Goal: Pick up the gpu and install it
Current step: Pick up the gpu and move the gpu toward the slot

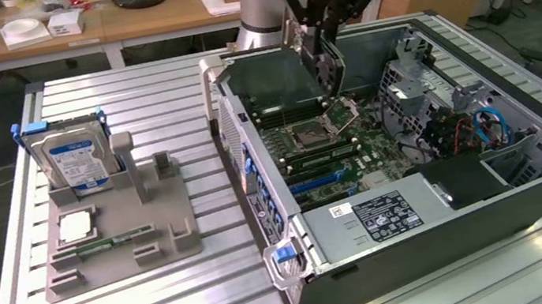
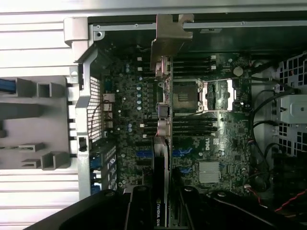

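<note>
The gpu (image 1: 328, 68) hangs on edge above the open computer case (image 1: 449, 207), over the motherboard (image 1: 324, 148) near the CPU socket. My gripper (image 1: 324, 31) is shut on its upper edge. In the wrist view the gpu (image 2: 163, 124) shows edge-on as a thin dark card. Its silvery bracket (image 2: 169, 45) is at the end farthest from me, toward the case's rear wall. My black fingers (image 2: 139, 211) clamp the card at its near end. It is clear of the board, and blue expansion slots (image 2: 144, 154) lie beside its line.
A grey holder (image 1: 118, 237) at the exterior view's left carries a hard drive (image 1: 75, 159), a processor (image 1: 77, 225) and a memory stick (image 1: 118, 239). Drive cages and cables (image 1: 481, 130) fill the case's right side. The slatted metal table (image 1: 157, 96) ends near a wooden desk behind.
</note>
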Tool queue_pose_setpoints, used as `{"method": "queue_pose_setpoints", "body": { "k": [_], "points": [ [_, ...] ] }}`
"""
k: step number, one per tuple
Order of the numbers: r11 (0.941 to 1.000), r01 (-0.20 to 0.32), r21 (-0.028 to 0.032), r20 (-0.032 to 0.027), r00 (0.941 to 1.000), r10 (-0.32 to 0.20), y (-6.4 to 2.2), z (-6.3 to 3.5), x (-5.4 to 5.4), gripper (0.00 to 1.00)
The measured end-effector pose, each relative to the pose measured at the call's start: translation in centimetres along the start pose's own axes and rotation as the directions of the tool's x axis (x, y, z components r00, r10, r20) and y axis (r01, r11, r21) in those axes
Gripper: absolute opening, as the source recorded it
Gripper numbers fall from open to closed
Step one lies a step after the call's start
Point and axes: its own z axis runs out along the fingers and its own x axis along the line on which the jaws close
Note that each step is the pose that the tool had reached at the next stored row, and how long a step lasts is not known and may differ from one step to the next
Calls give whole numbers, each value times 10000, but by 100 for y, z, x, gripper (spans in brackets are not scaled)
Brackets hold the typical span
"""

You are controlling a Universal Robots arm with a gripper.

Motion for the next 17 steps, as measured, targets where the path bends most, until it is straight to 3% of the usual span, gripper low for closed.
{"method": "queue_pose_setpoints", "body": {
  "k": [8, 17],
  "points": [
    [10000, 1, 9, 1, 10000, -1, 11, 7, -244, 26],
    [9999, 104, 12, -1, 9999, -104, 14, 9, -307, 26]
  ]
}}
